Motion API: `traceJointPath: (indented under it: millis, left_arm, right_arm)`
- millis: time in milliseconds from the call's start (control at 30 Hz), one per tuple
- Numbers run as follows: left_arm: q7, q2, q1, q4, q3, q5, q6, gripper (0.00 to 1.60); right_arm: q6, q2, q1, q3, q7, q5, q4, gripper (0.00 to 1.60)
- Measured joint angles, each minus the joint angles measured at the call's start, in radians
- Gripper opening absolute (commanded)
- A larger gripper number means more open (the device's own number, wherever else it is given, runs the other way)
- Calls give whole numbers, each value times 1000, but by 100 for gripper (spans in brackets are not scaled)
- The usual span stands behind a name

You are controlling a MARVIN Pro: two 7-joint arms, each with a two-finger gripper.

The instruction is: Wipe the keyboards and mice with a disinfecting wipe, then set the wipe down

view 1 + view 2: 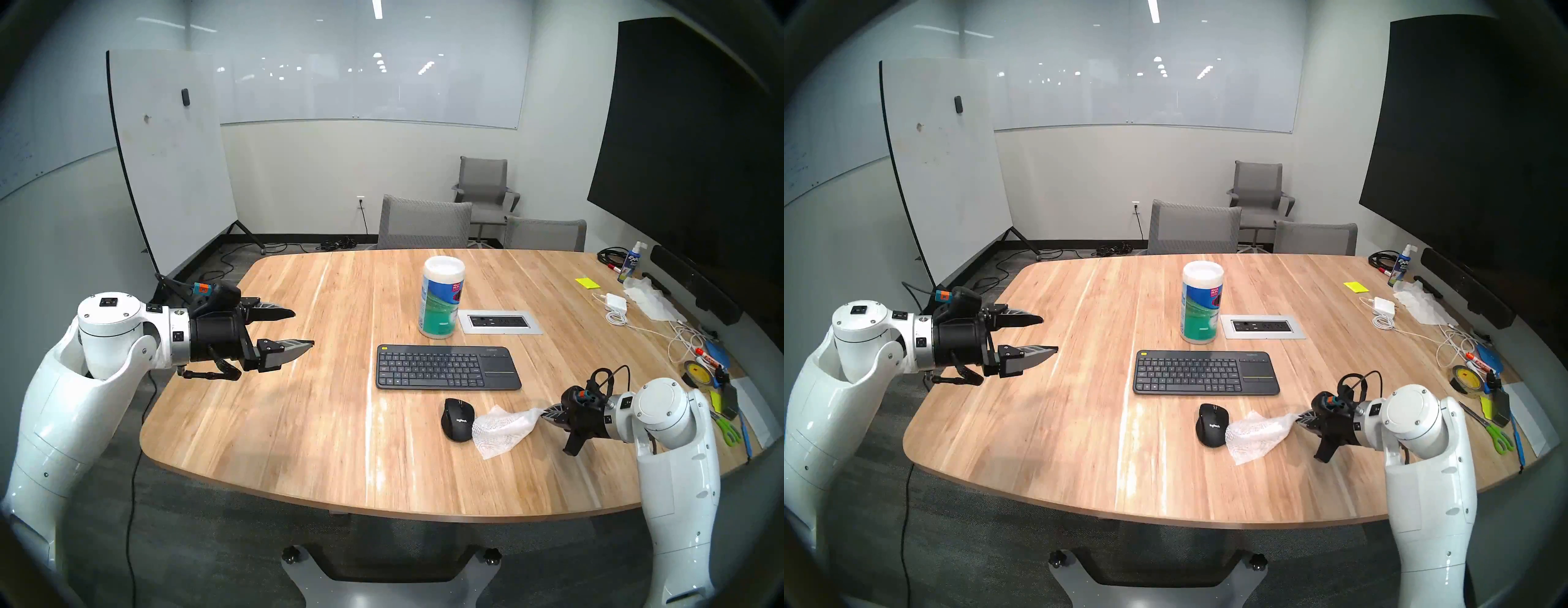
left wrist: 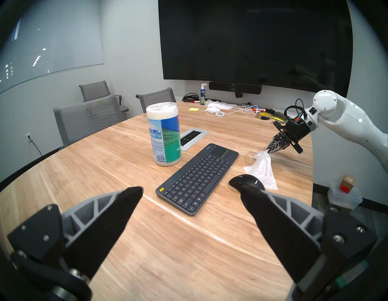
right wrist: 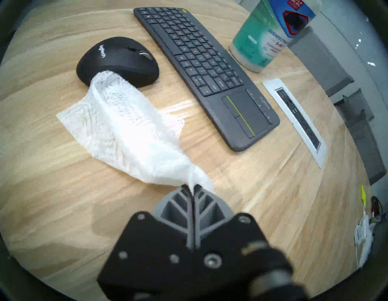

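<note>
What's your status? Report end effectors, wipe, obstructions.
Right end effector shut on wipe, far edge draped on mouse. Left end effector open, empty. Nothing blocking keyboard.

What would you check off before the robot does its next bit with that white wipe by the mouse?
1. Wipe held: the right tool is shut on one corner of the wipe. Ok.
2. Wipe on the mouse: its far end lies against the side of the mouse, and the rest trails on the table. Ok.
3. Keyboard clear of the wipe: they lie apart. Ok.
4. Left tool out of the way: open, empty, off to the side above the table. Ok.
5. Canister upright behind the keyboard, clear of the right arm. Ok.
6. Mouse and keyboard already wiped clean: cannot tell.
</note>
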Motion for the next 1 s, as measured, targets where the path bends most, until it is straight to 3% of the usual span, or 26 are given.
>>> traceJointPath:
  millis: [400, 1000]
  left_arm:
    - [0, 0, 0, 0, 0, 0, 0, 160]
    - [0, 0, 0, 0, 0, 0, 0, 160]
  right_arm:
    - [97, -42, 105, -23, -51, 0, 9, 0]
    - [191, -72, 164, -31, -84, -2, -1, 0]
